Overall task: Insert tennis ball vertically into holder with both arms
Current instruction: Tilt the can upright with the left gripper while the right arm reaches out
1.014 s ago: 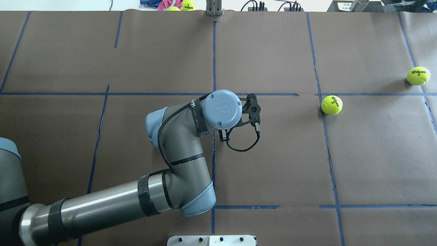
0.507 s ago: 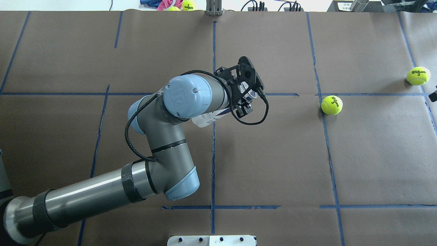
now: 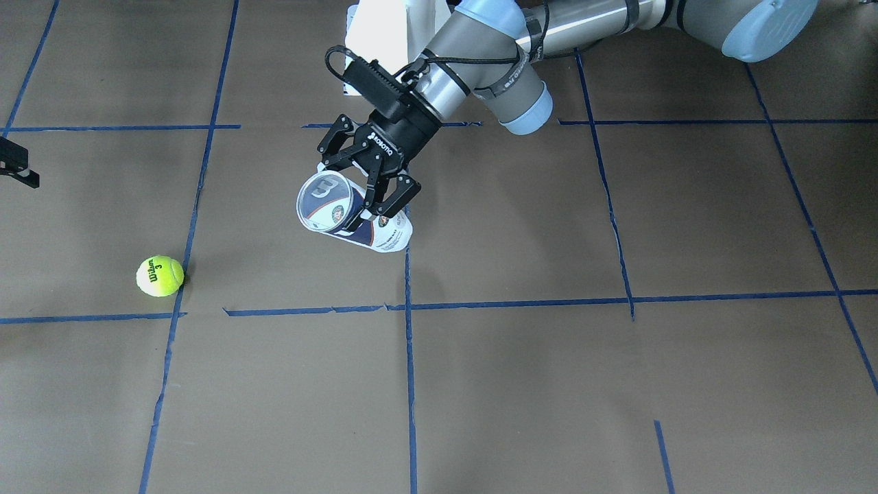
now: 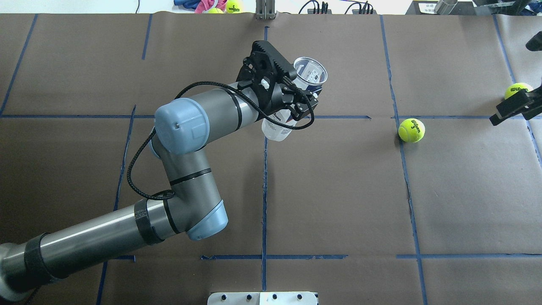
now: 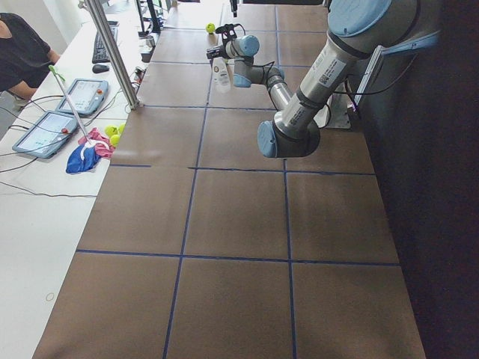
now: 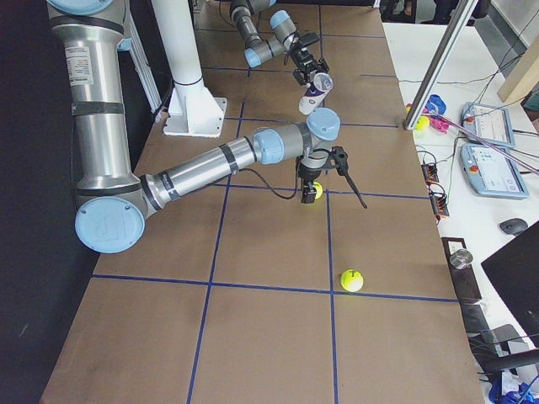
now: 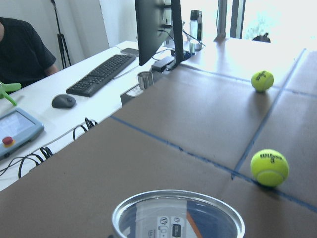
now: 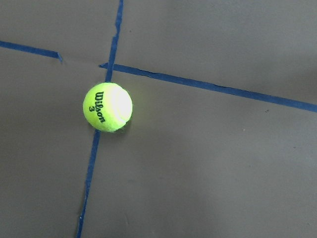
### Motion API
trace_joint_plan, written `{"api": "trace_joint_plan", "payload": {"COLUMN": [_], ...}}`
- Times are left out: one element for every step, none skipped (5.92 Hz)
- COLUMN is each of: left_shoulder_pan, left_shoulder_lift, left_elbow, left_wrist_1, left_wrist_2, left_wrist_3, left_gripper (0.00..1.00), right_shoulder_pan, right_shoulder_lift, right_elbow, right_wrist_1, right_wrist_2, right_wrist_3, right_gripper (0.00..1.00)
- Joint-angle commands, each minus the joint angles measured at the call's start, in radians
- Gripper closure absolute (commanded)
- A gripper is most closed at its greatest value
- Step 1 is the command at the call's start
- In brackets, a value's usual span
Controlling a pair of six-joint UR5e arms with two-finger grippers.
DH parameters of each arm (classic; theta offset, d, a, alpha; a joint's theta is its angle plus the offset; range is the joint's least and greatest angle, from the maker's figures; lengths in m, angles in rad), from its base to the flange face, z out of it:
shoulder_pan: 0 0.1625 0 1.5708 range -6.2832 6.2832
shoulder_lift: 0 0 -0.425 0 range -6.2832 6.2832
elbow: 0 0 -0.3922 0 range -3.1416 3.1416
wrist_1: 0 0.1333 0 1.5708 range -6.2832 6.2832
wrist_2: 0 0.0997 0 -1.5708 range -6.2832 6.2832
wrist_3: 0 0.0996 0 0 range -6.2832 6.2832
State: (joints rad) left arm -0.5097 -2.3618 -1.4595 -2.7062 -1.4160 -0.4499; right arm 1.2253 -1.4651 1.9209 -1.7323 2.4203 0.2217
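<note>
Brown tabletop (image 4: 338, 203) with a blue tape grid. Left arm (image 4: 190, 178) reaches out past centre. Right arm (image 6: 202, 164) stretches out low toward the right end.

Holder (image 3: 329, 206) is in the air over mid-tabletop and tilted. Its open mouth points up and toward the operators' side, its base lower and toward the robot. No ball seen inside in the left wrist view.

Tennis ball (image 4: 411, 130) sits loose on the tabletop by a tape crossing, well apart from the holder. The right wrist view looks down on it, off-centre to the left. Second ball (image 4: 517, 89) lies further right, partly behind the right fingers.

Left fingers (image 3: 400, 186) pinch the holder across its body near the mouth end. Right fingers (image 4: 512, 109) look spread with nothing between them, above the tabletop near the balls.

Step as I judge it: the right arm goes for the ball while the left readies the can.
- **Right arm:** centre the spread fingers over the ball before dropping. Come straight down and close across its widest part; a glancing touch would roll it.
- **Left arm:** bring the holder fully upright, mouth up, and hold it steady. Clamp firm, but not enough to squash the thin wall out of round, since the ball is only a little narrower than the mouth.
</note>
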Motion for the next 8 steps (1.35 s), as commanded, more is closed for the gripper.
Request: {"api": "trace_joint_plan", "payload": {"left_shoulder_pan": [0.007,0.046,0.063,0.079,0.083,0.085,0.097,0.106], "left_shoulder_lift": [0.042,0.044,0.042,0.068,0.075,0.09,0.095,0.113], "left_elbow": [0.063,0.13,0.16,0.174,0.176,0.176,0.177,0.179], "left_wrist_1": [-0.253,-0.373,-0.414,-0.5,-0.524,-0.526,-0.534,-0.546], "left_wrist_2": [0.034,0.133,0.158,0.198,0.221,0.223,0.224,0.226], "left_wrist_3": [-0.021,-0.02,-0.02,-0.018,-0.015,-0.013,-0.012,-0.012], "left_gripper": [0.24,0.25,0.25,0.25,0.25,0.24,0.24,0.24], "right_shoulder_pan": [-0.053,-0.061,-0.084,-0.134,-0.173,-0.188,-0.194,-0.197], "right_shoulder_lift": [0.122,0.155,0.161,0.198,0.212,0.212,0.209,0.209], "right_elbow": [-0.075,-0.08,-0.079,-0.08,-0.08,-0.089,-0.12,-0.15], "right_wrist_1": [0.011,0.011,0.011,0.011,0.011,0.011,0.08,0.126], "right_wrist_2": [-0.035,-0.073,-0.111,-0.195,-0.29,-0.3,-0.302,-0.3], "right_wrist_3": [0.01,0.011,0.012,0.046,0.101,0.104,0.107,0.145], "right_gripper": [0.0,0.0,0.01,0.01,0.01,0.01,0.01,0.01]}}
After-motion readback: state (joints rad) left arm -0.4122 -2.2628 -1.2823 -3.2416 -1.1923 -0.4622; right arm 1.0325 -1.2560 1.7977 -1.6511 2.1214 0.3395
